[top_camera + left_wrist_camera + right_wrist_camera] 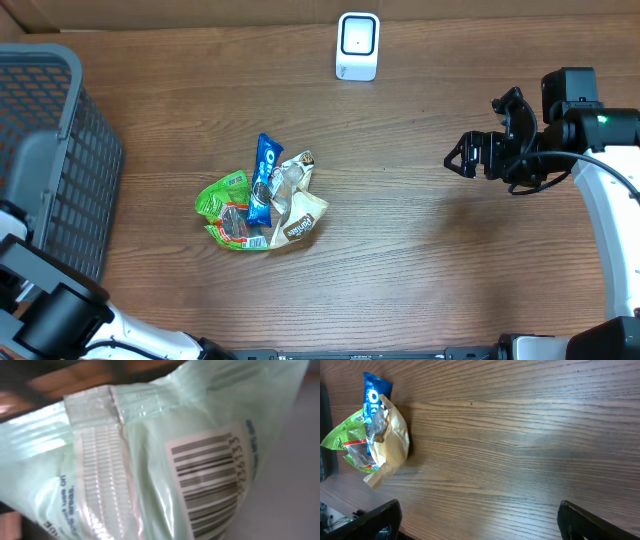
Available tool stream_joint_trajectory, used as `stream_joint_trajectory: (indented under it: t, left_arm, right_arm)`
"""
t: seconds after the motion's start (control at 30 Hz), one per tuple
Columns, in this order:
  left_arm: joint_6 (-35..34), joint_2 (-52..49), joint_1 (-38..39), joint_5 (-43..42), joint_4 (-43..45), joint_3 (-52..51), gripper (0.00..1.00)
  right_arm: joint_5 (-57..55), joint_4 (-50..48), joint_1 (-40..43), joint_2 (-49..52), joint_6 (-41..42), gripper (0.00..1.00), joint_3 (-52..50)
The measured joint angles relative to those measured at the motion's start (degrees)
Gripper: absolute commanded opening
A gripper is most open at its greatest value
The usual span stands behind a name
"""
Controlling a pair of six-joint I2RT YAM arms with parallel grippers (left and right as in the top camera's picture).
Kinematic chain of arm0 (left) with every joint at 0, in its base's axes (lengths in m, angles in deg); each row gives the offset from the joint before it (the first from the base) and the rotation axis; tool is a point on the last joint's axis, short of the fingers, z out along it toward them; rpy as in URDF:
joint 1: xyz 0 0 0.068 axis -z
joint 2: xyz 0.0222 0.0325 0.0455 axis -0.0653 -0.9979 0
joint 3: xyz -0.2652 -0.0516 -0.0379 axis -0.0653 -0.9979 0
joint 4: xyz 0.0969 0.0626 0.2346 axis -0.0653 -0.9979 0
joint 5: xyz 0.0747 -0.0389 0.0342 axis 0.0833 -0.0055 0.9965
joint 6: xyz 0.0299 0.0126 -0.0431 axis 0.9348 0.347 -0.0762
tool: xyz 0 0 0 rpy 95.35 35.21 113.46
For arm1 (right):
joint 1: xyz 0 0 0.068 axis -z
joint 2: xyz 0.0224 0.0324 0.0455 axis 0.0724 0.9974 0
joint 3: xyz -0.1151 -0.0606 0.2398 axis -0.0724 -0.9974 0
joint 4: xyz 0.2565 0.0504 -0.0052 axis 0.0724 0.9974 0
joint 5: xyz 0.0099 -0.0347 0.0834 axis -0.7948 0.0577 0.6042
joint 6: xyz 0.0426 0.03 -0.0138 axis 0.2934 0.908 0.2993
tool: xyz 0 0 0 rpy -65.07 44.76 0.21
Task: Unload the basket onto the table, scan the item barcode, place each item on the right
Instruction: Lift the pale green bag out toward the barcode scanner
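— While the left gripper sits out of sight, can you tell what it's doing?
— Its jaws are pressed all but together. A pale green packet [150, 450] fills its wrist camera, so I reckon it's nipping that film, though no fingers show. Where on the table [420, 260] that is, I can't say.
— And the other?
— The right gripper [458, 158] hangs spread wide over the wood, holding nothing.
— What could go sour?
— Thin glossy film in a narrow pinch could slide out or droop on the lift. The barcode [210, 485] is creased and shiny, so a reader may miss it. It faces the wrist camera, and the scanner [358, 45] stands well apart at the table's far edge, so it needs turning.
— Which way does it lie?
— The back seam [102, 475] runs top to bottom of that view, leaning a little; I take that as its long axis. The bars lie across it, stacked along the length.
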Motion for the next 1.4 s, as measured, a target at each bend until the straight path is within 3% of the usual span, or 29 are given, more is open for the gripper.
stream_joint_trajectory:
  t: [0.4,0.77,1.07,1.27,1.4]
  left_arm:
    - [1.1,15.6,6.4,-18.7,-16.4,15.8,0.04]
    - [2.5,31.3,12.9,-43.3,-29.2,24.9,0.04]
    - [7.4,32.2,38.7,-46.0,-43.9,25.2,0.04]
    - [8.3,22.7,57.0,-42.0,-41.7,23.9,0.04]
    - [8.3,14.8,65.2,-41.0,-39.8,23.7,0.04]
  right_arm:
    - [0.0,-2.1,0.0,0.0,0.0,1.0,0.0]
    - [0.0,-4.4,0.0,0.0,0.0,1.0,0.0]
    - [0.7,-8.5,0.0,0.0,0.0,0.93,0.0]
    - [1.7,-10.4,0.1,0.0,0.0,0.91,0.2]
    - [2.0,-9.3,1.6,0.0,0.5,0.91,2.1]
